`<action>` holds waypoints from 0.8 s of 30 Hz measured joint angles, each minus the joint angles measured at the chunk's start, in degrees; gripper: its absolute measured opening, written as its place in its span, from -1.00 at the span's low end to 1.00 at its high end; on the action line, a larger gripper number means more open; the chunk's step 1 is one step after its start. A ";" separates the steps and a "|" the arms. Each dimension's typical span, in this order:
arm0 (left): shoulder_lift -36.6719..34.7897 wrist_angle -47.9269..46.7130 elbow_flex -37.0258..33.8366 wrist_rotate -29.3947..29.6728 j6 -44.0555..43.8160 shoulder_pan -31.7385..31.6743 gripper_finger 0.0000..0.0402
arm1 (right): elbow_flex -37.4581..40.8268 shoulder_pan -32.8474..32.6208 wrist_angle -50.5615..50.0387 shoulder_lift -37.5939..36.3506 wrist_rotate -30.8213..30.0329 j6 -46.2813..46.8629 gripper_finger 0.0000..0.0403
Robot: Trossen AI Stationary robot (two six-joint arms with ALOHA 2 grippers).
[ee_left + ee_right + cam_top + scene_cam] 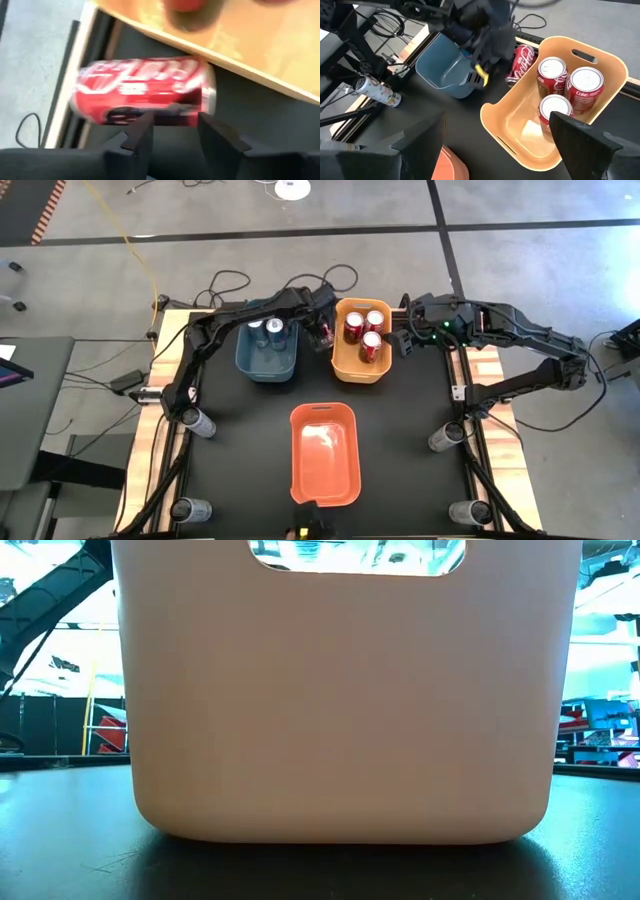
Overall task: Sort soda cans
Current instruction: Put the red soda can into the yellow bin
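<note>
A red soda can (142, 90) lies on its side on the black table in the gap between the blue bin (268, 350) and the yellow bin (362, 365); it also shows in the right wrist view (522, 59). My left gripper (175, 132) hangs over it, slanting down, fingers apart with nothing between them. Three red cans (362, 332) stand upright in the yellow bin, and two blue cans (266, 330) stand in the blue bin. My right gripper (405, 340) hovers open beside the yellow bin's right wall. My left gripper's fingertips (145, 125) stand at the near long side of the lying red can (165, 107), side by side along its length. Whether they touch it, I cannot tell. The can rests on the table.
An orange bin (324, 452) stands in the table's near middle and fills the low view (340, 690). Silver cans lie at the table's left edge (200, 422) and right edge (447, 436), with more at the near corners. Cables run behind the table's far edge.
</note>
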State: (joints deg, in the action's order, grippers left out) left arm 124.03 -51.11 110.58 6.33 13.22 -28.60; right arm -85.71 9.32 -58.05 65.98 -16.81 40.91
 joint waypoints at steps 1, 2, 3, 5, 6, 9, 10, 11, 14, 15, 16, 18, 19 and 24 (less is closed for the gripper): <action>0.00 0.08 0.46 -0.05 -0.54 -0.54 -0.31 | 0.00 -0.23 -0.07 0.00 0.01 0.32 0.83; 0.00 0.40 0.76 -0.28 -1.27 -1.04 -0.36 | 0.00 -0.45 -0.19 0.00 -0.01 0.62 0.83; 0.00 1.27 0.99 -0.73 -2.22 -1.58 -0.42 | 0.00 -0.63 -0.23 0.00 -0.01 0.77 0.83; 0.00 2.66 1.23 -2.19 -4.72 -2.48 -0.54 | 0.00 -1.13 -0.21 0.00 -0.01 0.96 0.83; 0.00 2.77 1.23 -2.67 -6.13 -2.81 -0.61 | 0.00 -1.35 -0.21 0.00 -0.01 1.27 0.83; 0.00 2.60 0.71 -3.18 -10.15 -3.48 -0.81 | 0.00 -2.28 -0.23 0.00 -0.02 2.53 0.83; 0.00 2.46 0.45 -3.45 -10.91 -3.65 -0.87 | 0.00 -2.71 -0.23 0.00 -0.04 2.73 0.83; 0.00 2.47 0.18 -4.18 -11.43 -3.70 -0.94 | 0.00 -3.16 -0.23 0.00 -0.05 2.97 0.83; 0.64 2.85 0.03 -5.94 -12.84 -3.74 -0.98 | 0.00 -4.28 -0.23 0.00 -0.07 3.77 0.83; 0.87 2.63 -0.02 -6.46 -13.34 -3.72 -0.98 | 0.00 -4.57 -0.23 0.01 -0.34 4.04 0.83; 1.36 2.45 -0.06 -6.69 -13.91 -3.65 -0.98 | 0.00 -4.95 -0.23 0.00 -0.98 4.31 0.83; 2.07 2.81 -0.06 -8.02 -15.79 -3.50 -0.99 | 0.00 -5.58 -0.22 0.00 -1.73 4.83 0.83; 2.40 2.59 -0.01 -8.28 -16.85 -3.50 -0.99 | 0.00 -5.73 -0.21 0.00 -1.86 5.22 0.83; 2.69 3.16 0.04 -6.99 -19.20 -3.08 -1.00 | 0.00 -6.99 -0.50 0.00 -2.91 6.27 0.83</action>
State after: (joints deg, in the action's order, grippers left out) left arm 126.72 -47.95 110.62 -0.66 -5.98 -31.68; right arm -85.71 2.33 -58.55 65.98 -19.72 47.17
